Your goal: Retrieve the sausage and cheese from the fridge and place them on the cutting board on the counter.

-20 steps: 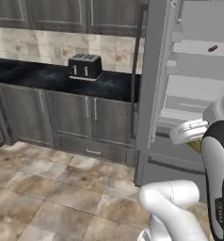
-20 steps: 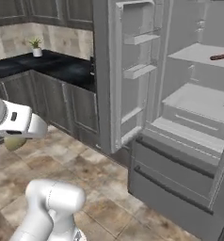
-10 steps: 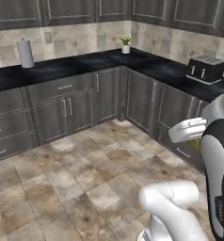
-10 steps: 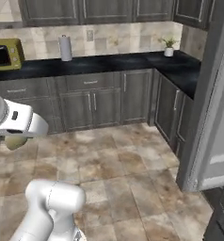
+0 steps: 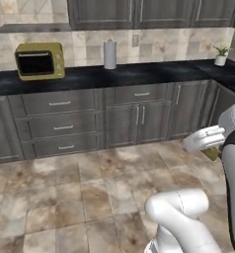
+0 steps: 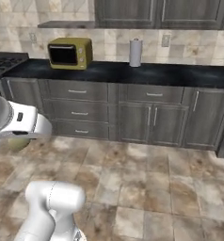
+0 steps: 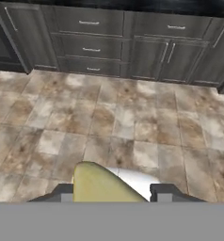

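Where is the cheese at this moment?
The cheese sits between the fingers of the gripper at the bottom of the hand view, carried above the tiled floor, well short of the counter.

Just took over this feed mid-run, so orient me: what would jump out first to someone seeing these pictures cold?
The yellow-green cheese sits clamped in the jaws of the gripper, low in the hand view above the tiled floor. Next, the yellow microwave on the black counter, with a white paper towel roll standing to its right. A small potted plant sits at the counter's far right.
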Tool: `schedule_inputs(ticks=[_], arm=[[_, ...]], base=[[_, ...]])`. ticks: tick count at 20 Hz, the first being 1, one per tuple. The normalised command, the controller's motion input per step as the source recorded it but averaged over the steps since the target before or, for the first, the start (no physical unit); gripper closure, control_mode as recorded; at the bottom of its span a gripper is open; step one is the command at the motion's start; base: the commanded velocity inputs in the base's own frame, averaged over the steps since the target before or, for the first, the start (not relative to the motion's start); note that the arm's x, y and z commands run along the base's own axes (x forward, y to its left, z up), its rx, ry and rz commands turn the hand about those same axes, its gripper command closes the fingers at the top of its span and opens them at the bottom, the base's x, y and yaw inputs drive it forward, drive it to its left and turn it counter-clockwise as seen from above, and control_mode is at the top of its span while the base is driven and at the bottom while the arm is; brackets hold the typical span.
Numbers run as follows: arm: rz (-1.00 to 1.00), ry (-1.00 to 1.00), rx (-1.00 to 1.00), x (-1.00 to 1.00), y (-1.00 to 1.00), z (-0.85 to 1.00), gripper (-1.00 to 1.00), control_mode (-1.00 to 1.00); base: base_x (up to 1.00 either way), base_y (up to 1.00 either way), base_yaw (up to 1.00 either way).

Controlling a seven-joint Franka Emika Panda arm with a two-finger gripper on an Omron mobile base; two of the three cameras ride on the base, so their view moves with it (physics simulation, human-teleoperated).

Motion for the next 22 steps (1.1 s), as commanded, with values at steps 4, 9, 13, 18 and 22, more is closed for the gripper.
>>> schedule_inputs(ticks=[4,9,13,18,22], arm=[[0.00,0.00,0.00,0.00,0.00,0.00,1.00,1.00],[0.00,0.00,0.00,0.00,0.00,0.00,1.00,1.00],[0.00,0.00,0.00,0.00,0.00,0.00,1.00,1.00],[0.00,0.00,0.00,0.00,0.00,0.00,1.00,1.00],[0.00,0.00,0.00,0.00,0.00,0.00,1.00,1.00]], base=[[1.00,-0.14,0.13],[1.00,0.38,0.01],[0.50,1.00,0.19],[-0.04,0.68,0.87],[-0.23,0.41,1.00]])
